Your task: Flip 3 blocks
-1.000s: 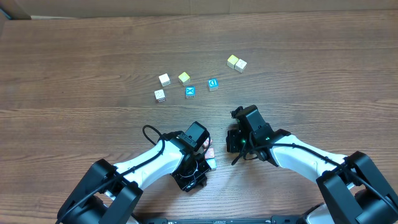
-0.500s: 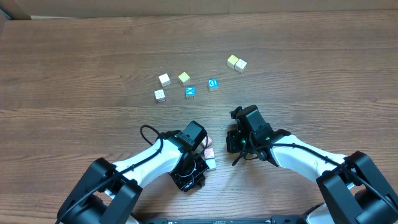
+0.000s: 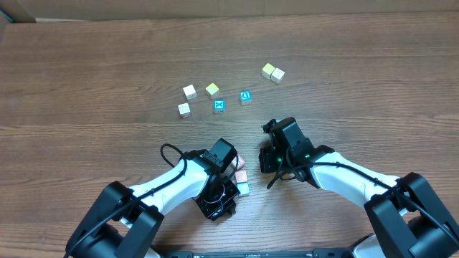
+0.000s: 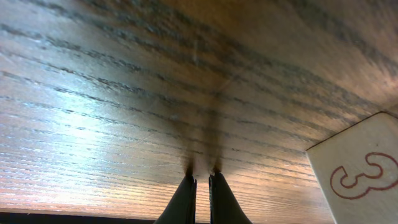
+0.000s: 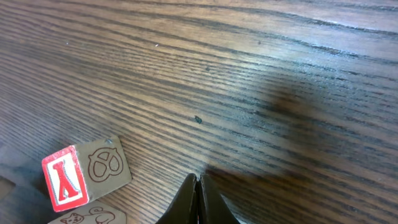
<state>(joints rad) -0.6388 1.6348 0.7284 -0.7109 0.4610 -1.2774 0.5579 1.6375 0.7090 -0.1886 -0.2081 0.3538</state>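
Three blocks lie close together by my left gripper [image 3: 224, 159]: one at the top [image 3: 239, 163], a pinkish one [image 3: 242, 175] and a teal-faced one [image 3: 244, 189]. My left gripper [image 4: 202, 179] is shut on nothing, tips down at the wood. A block face with a red outlined 3 [image 4: 360, 169] sits just to its right. My right gripper [image 3: 271, 159] hovers to the right of the group. In its wrist view, the right gripper [image 5: 198, 180] is shut and empty over bare wood. A block with a red Y face and a pretzel outline [image 5: 87, 171] lies to its left, above a cat-printed block [image 5: 87, 217].
Farther back on the table [image 3: 86, 79] are a white cube [image 3: 189, 91], a yellow cube [image 3: 212, 89], another white cube [image 3: 184, 110], a blue X cube [image 3: 219, 106], a blue D cube [image 3: 246, 97], and a yellow [image 3: 268, 70] and cream [image 3: 277, 75] pair.
My right gripper has shifted slightly away from the front edge and leftward. The left gripper has edged a little to the left. The blocks have not moved.
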